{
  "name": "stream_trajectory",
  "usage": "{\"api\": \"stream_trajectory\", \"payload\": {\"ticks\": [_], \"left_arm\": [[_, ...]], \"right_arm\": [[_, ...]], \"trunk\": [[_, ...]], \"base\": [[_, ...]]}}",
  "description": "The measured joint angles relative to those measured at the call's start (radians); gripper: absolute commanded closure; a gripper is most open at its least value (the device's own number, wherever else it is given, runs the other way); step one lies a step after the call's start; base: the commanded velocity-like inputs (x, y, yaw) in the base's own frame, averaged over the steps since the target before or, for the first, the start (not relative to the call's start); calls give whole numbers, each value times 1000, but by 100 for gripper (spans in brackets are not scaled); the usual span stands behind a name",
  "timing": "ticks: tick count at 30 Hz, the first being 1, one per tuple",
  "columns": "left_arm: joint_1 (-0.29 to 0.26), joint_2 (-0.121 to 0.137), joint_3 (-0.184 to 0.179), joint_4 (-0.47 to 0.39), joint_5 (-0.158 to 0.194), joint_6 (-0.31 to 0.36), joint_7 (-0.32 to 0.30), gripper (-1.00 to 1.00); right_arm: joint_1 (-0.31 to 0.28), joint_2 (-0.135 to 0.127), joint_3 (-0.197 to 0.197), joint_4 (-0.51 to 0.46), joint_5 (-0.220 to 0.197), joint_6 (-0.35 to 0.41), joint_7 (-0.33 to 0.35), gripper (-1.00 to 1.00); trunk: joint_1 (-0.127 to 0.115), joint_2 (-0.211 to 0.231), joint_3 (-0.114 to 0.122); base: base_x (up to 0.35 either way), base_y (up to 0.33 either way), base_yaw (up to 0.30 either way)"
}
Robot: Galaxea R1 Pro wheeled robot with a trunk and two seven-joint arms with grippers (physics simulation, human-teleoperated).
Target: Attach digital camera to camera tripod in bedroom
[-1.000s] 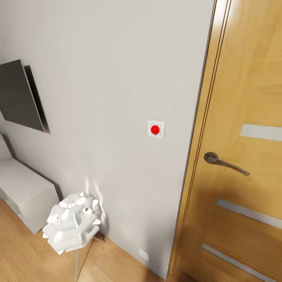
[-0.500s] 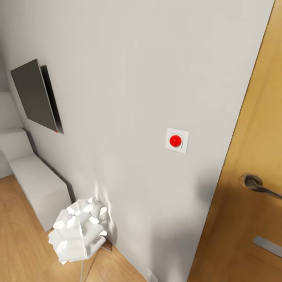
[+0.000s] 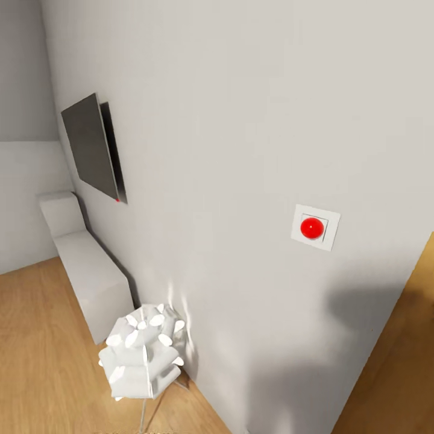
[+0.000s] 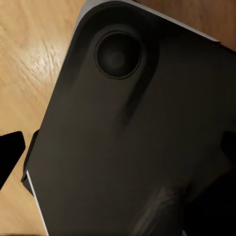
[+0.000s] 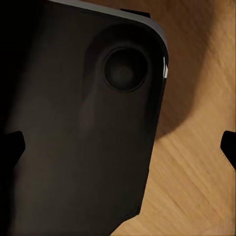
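One pale grey bedroom wall ahead: white switch plate with round red button, dark flat wall panel, white petal-shaped floor lamp, light wood plank floor. Both wrist views: fingertips spread wide over the robot's black base, holding nothing.

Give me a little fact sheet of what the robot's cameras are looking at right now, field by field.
wall: pale grey wall fills most of the head view
switch: white plate with a round red button on the wall
panel: dark flat panel mounted on the wall
lamp: white petal-shaped lamp on a thin stand, close to the wall
bench: white low unit along the wall beyond the lamp
door: strip of wooden door at the right edge
floor: light wood planks
wrist views: dark robot body over wood floor
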Motion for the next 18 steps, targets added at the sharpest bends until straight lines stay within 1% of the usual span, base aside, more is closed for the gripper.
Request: {"api": "stream_trajectory", "payload": {"ticks": [12,14,16,17,18], "left_arm": [[0,1,1,0,2,-1,0,-100],[0,1,1,0,14,-1,0,-100],[0,2,0,0,61,-1,0,-100],[0,2,0,-1,74,-1,0,-100],[0,2,0,-1,97,-1,0,-100]], "right_arm": [[0,0,0,-1,0,-1,0,-100],[0,1,1,-2,1,0,0,-100],[-1,-1,0,-2,0,0,1,-100],[-1,-1,0,-2,0,0,1,-100],[0,-2,0,-2,0,0,0,-100]], "trunk": [[0,0,0],[0,0,0],[0,0,0],[0,0,0],[0,0,0]], "base": [[1,0,275],[0,0,274],[0,0,274],[0,0,274],[0,0,274]]}}
